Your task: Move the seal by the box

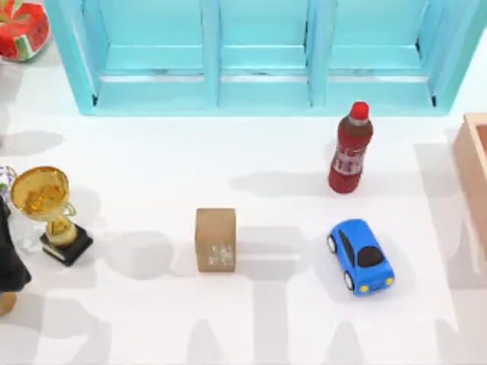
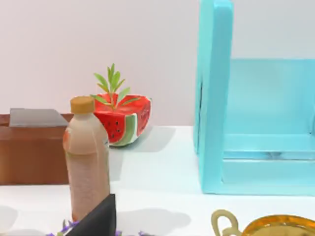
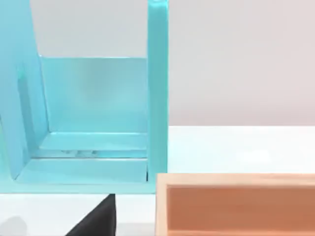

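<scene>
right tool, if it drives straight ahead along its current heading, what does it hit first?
Judging from the right wrist view, probably the near wall of the box, which lies low and directly ahead. The blue shelf unit stands behind it. Depth is unclear, so this is tentative.

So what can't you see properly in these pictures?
- The box: cut off by the top view's right edge; its inside barely shows.
- The trophy: cut off by the left wrist view's bottom edge.
- The mark on the seal: too small to read from above.
- The watermelon planter: cropped at the top view's corner.

A matte black, angular claw [image 2: 96, 219] tip juts into each wrist view, plain and unmarked.
</scene>
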Motion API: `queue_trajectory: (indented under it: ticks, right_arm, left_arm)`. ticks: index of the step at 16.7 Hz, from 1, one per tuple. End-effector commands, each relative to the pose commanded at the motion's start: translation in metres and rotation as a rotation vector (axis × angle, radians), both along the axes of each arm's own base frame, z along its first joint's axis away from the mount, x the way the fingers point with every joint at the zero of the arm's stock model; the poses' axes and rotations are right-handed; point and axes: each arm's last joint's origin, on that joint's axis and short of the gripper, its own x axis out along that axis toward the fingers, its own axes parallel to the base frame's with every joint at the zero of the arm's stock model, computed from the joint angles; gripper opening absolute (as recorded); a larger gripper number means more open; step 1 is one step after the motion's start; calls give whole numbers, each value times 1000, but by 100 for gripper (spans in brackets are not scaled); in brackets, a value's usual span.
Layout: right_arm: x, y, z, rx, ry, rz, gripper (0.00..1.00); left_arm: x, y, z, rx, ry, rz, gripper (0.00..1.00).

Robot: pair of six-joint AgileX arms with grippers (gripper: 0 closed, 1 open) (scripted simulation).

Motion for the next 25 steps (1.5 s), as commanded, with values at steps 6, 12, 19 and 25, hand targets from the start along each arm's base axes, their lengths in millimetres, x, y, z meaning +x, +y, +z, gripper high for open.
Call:
queue_trajectory:
  ticks: [6, 12, 19, 25]
  right_arm:
    - [1, 5, 14, 33, 79, 59, 100]
    - [24, 30, 61, 138, 484, 213, 100]
    - [101, 106, 87, 118, 1257, 199, 100]
    - [168, 215, 62, -70, 1710, -13, 100]
  left_arm:
    - [0, 0, 0, 0, 0, 0, 100]
    - [0, 0, 0, 0, 0, 0, 100]
    - [0, 0, 0, 0, 0, 0, 100]
    - [0, 0, 0, 0, 0, 0, 100]
